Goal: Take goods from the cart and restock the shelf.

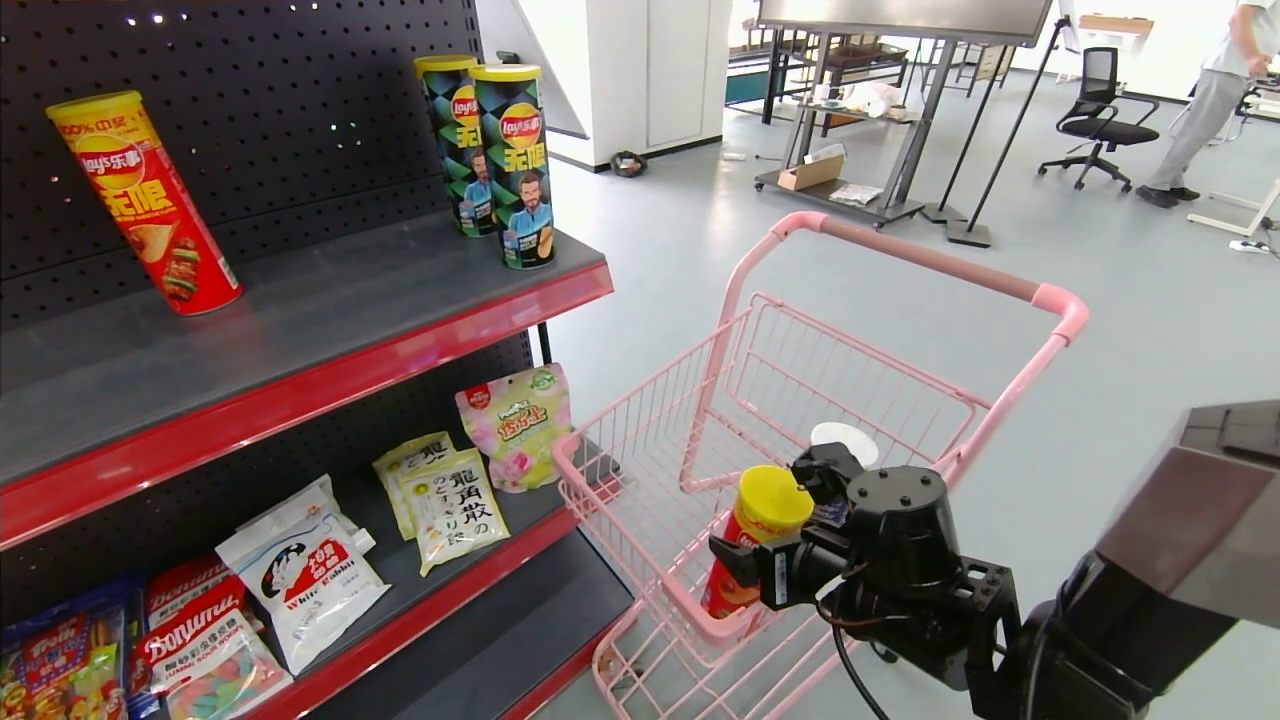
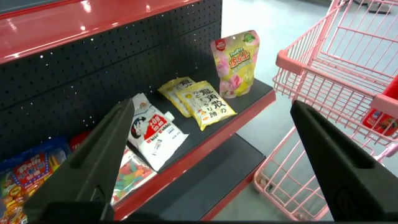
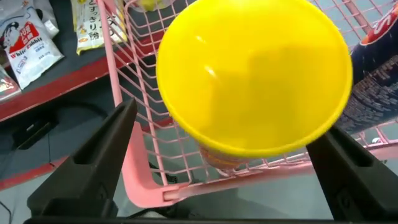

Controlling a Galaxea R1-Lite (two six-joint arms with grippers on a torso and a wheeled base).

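At five o'clock our right gripper straddles the can in the cart, fingers wide apart and gripping nothing yet, seemingly poised to lift it to the shelf at nine o'clock, by which our left gripper hangs, spread wide and empty.

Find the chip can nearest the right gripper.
Head view: the chip can stands in the near corner of the pink cart, right of the shelf, just under the right gripper.
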